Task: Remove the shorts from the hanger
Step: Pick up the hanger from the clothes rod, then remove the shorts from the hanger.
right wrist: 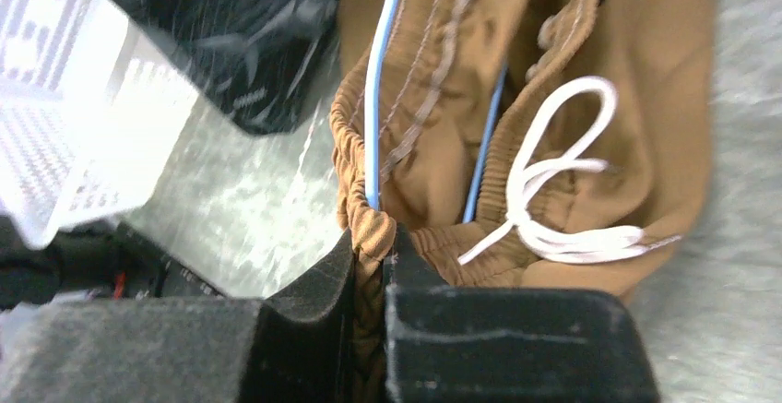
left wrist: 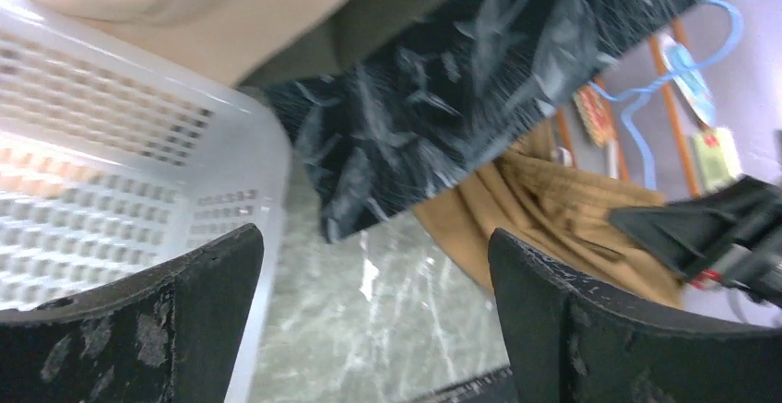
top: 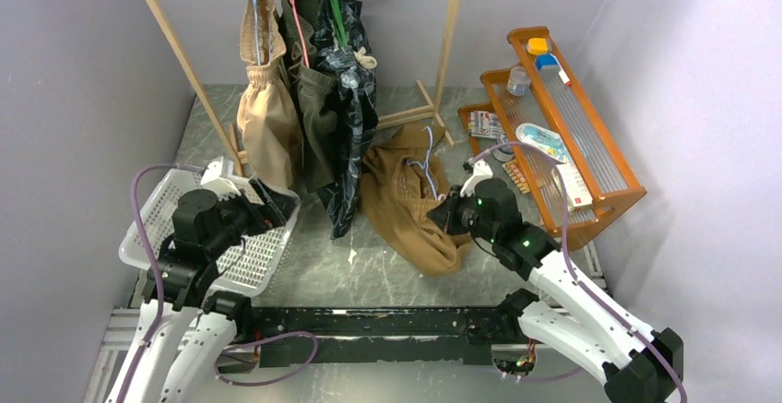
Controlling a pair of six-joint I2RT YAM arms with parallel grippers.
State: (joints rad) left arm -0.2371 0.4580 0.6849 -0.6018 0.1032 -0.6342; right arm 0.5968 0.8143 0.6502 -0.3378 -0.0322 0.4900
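three shorts [top: 318, 126] hang on the rack [top: 451, 34]; tan shorts [top: 406, 214] lie on the counter [top: 369, 269], hanger [right wrist: 373, 99] inside. right end effector [right wrist: 371, 269] pinches their waistband [right wrist: 355, 145]; left end effector [left wrist: 373, 315] gapes, empty.

My right hand [right wrist: 373, 265] has scuffed, matt black pads closed on the tan shorts [right wrist: 590, 99], soft woven cloth with a ribbed waist and a smooth white cord [right wrist: 553, 200]. The basket [left wrist: 138, 145] is glossy white perforated plastic. The table [top: 369, 265] has a polished grey-green marble look, and the rack [top: 452, 25] is bare pale wood.
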